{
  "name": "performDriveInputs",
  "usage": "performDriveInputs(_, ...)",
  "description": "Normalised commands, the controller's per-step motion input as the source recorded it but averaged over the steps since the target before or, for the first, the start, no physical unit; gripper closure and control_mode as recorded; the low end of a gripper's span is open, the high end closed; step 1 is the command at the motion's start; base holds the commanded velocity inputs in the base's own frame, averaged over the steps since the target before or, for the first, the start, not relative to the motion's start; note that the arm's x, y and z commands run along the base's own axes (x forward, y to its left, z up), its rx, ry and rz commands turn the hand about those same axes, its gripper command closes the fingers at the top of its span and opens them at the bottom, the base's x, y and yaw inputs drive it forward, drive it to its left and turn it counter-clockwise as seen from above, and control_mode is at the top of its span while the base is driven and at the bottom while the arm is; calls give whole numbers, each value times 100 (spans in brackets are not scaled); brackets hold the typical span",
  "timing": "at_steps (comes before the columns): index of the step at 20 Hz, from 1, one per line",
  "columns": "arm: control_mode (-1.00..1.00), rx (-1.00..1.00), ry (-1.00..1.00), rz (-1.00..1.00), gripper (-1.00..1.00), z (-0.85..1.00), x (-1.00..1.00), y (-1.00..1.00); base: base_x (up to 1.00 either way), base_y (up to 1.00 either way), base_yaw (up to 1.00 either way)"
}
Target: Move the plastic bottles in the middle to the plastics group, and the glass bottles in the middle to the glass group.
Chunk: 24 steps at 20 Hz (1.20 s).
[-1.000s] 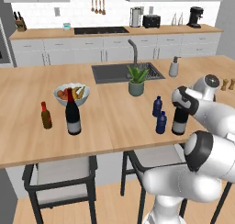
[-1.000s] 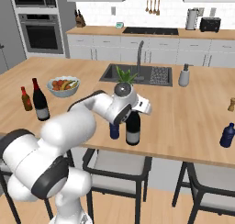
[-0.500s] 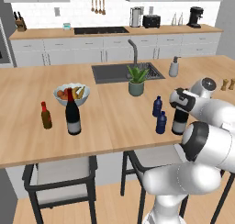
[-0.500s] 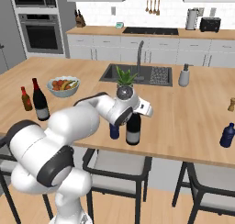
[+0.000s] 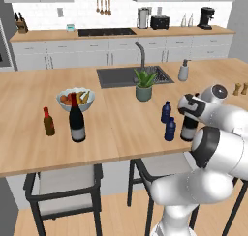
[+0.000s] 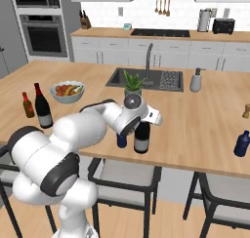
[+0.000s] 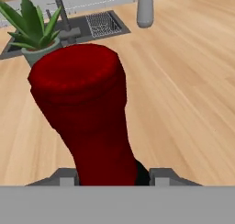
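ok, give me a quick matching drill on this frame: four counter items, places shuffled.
Things:
1. fruit bowl
2. soap dispenser
3. potted plant
4. wine bottle with dim label

Places:
A. right of the sink
B. under the end effector
C. behind the glass group, on the counter's left
D. just in front of the sink

Pairs: 1-C, 2-A, 3-D, 4-B

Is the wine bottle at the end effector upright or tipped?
Upright: the wine bottle stands on its base on the counter, red neck at the end effector.
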Motion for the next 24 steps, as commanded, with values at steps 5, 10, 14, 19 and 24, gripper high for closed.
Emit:
performDriveInputs(5, -100, 0, 3, 7, 100, 15, -39, 0, 0, 0, 0)
performDriveInputs(10, -100, 0, 8, 14, 100, 38, -84, 7, 0, 0, 0)
performDriveInputs(14, -100, 0, 9, 26, 100, 46, -68, 50, 0, 0, 0)
performDriveInputs(19, -100, 0, 2, 25, 100, 41, -61, 67, 0, 0, 0)
performDriveInputs(24, -100, -4, 2, 31, 100, 24, -13, 99, 0, 0, 0)
